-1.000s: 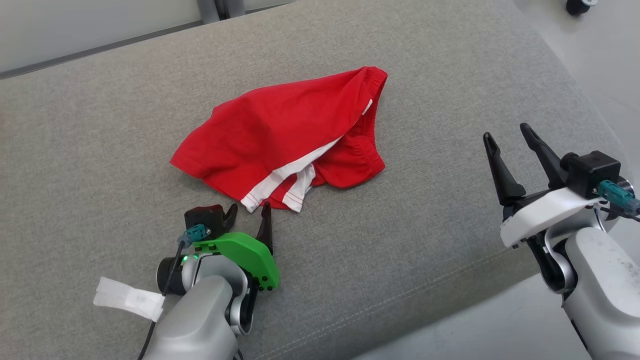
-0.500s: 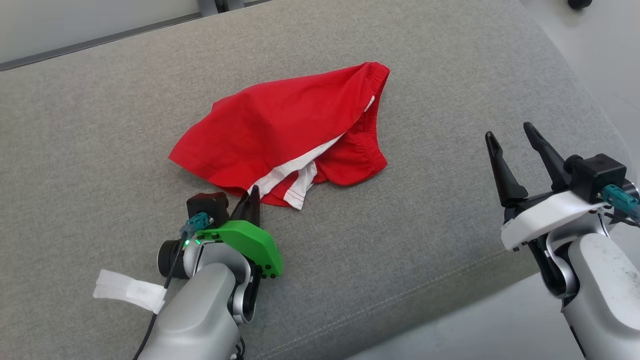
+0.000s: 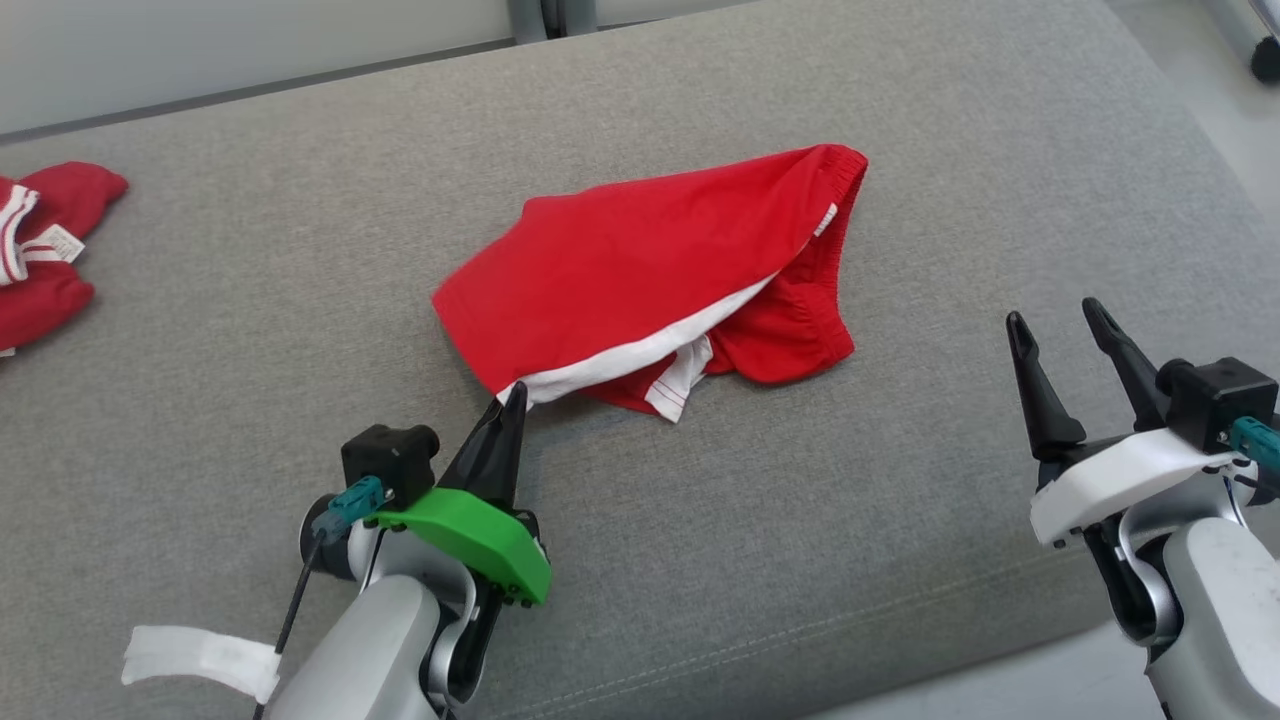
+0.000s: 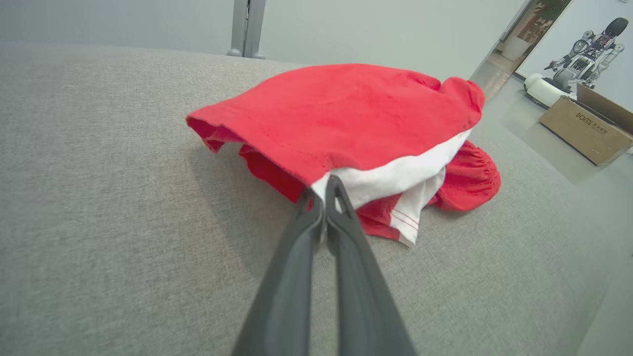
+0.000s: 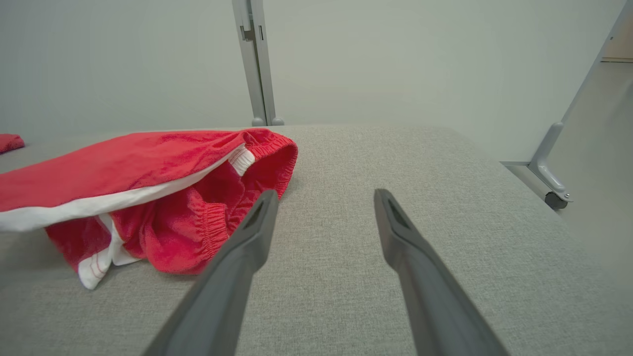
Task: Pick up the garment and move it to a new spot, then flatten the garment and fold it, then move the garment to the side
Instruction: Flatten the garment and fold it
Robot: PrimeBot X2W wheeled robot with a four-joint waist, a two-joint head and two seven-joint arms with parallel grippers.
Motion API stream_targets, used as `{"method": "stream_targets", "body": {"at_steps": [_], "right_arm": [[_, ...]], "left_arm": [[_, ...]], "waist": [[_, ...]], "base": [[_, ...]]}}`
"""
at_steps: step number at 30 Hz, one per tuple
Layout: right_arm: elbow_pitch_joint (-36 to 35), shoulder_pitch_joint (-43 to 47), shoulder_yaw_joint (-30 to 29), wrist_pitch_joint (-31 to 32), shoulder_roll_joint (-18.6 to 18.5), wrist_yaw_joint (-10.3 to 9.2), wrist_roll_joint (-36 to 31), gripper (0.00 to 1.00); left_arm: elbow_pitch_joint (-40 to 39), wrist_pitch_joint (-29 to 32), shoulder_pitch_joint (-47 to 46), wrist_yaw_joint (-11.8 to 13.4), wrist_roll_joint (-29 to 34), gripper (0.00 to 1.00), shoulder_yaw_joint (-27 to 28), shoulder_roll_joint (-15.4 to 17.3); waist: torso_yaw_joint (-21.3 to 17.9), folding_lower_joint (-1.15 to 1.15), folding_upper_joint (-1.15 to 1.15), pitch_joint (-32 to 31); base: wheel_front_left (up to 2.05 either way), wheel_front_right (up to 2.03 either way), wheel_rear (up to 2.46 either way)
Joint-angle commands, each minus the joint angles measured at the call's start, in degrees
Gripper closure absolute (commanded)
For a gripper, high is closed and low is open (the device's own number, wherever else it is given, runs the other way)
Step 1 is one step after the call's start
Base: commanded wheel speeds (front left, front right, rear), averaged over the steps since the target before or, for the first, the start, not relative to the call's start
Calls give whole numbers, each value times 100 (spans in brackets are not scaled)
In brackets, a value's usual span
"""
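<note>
The garment [image 3: 660, 265] is a pair of red shorts with white side stripes, lying crumpled in the middle of the grey cushion [image 3: 250, 330]. My left gripper [image 3: 512, 397] is shut on the white-edged front corner of the garment [image 4: 346, 118] and lifts that corner off the cushion, as the left wrist view's pinched fingers [image 4: 341, 222] show. My right gripper [image 3: 1052, 322] hovers open to the right of the garment [image 5: 148, 198], fingers [image 5: 247, 237] apart with nothing between them.
Another red and white piece of clothing [image 3: 45, 250] lies at the cushion's far left edge. The cushion's front edge runs just below both arms. A cardboard box [image 4: 586, 131] and another robot [image 4: 583, 54] stand on the floor beyond the right side.
My left gripper closed on the garment's front corner and raised it. The head camera has shifted, bringing the second piece of clothing at the left into view.
</note>
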Motion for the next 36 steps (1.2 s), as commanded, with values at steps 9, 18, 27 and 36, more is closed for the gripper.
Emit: {"method": "stream_targets", "body": {"at_steps": [9,18,27,36], "right_arm": [[-39,589,-160,131,169,-4,-133,0],[-17,730,157,358,215,-4,-139,0],[177,478,814,508,20,-4,-89,0],[349,204,2050,428,-481,-4,-399,0]], "left_arm": [[-1129,712,1114,73,-397,100,6,634],[-586,955,1155,114,-504,100,107,953],[129,629,989,151,-517,0,220,882],[61,71,1021,335,-340,0,385,825]], "waist": [[742,0,0,-501],[780,0,0,-602],[646,0,0,-558],[857,0,0,-579]], "base": [[0,0,0],[0,0,0],[0,0,0],[0,0,0]]}}
